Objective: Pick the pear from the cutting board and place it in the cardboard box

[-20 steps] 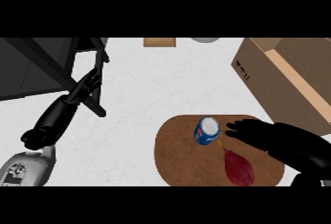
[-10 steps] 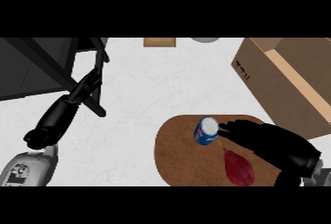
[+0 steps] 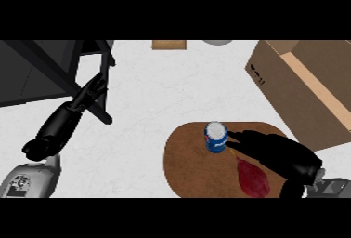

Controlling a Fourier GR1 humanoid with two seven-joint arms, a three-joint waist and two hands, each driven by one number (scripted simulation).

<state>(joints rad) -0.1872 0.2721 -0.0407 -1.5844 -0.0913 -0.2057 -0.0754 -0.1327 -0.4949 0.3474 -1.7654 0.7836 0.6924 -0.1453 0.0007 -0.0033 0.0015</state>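
A dark red pear (image 3: 255, 180) lies on the round brown cutting board (image 3: 188, 160), toward its lower right. My right hand (image 3: 277, 151) hovers over the board with relaxed, open fingers; it leaves the pear's upper end in view, and its fingertips reach next to a blue can (image 3: 216, 137) standing on the board. The open cardboard box (image 3: 302, 88) sits at the upper right, just beyond the board. At the left, my left hand (image 3: 65, 123) rests open, fingers pointing up and away.
A large dark unit (image 3: 41, 69) fills the upper left corner, and the left hand's fingertips lie near it. A small tan object (image 3: 169, 44) and a grey round one (image 3: 218, 42) sit at the far edge. White counter (image 3: 171, 93) lies between hand, box and board.
My right hand has shifted left and lower over the board, its fingers now beside the can and just beyond the pear's stem. The left hand and pear have hardly moved, but the can has been nudged, its top tipped left.
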